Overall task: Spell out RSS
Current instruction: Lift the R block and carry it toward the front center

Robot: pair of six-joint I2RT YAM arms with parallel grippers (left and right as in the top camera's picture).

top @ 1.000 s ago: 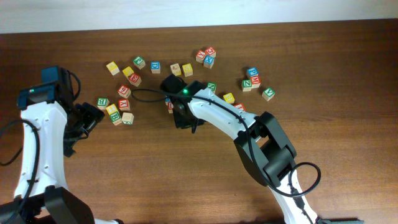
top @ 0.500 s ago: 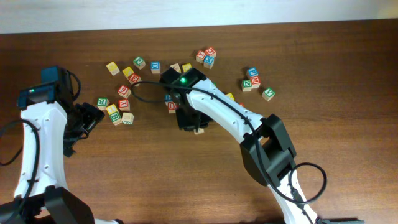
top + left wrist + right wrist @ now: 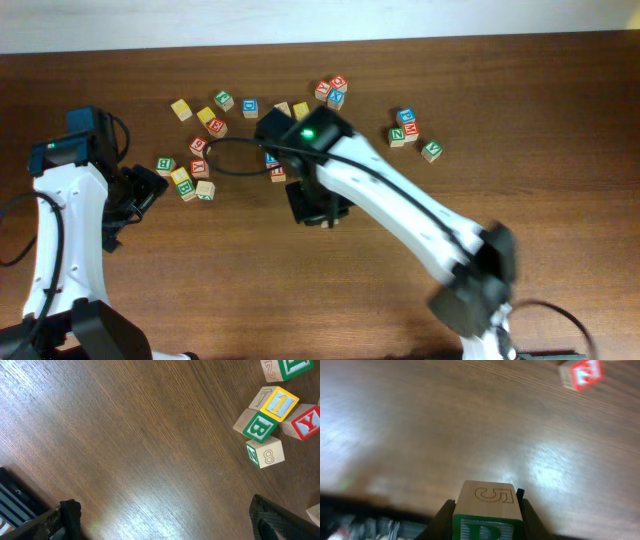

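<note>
My right gripper (image 3: 486, 519) is shut on a wooden block (image 3: 487, 502). The block shows an outlined 5 on its top face and a green letter, seemingly R, on the face toward the camera. It hangs just above bare table. In the overhead view this gripper (image 3: 318, 208) is in front of the block scatter, and the block is mostly hidden under it. My left gripper (image 3: 162, 522) is open and empty over bare wood; overhead it (image 3: 140, 195) sits left of a small block cluster (image 3: 185, 170).
Letter blocks lie scattered along the back: a group (image 3: 332, 90) at centre, another (image 3: 408, 130) at right, and yellow ones (image 3: 182, 108) at left. The left wrist view shows a green B block (image 3: 260, 426) and an 8 block (image 3: 267, 453). A red block (image 3: 580, 374) lies beyond my right gripper.
My right arm has drawn back slightly from the block scatter, carrying the block. The left arm has not moved.
</note>
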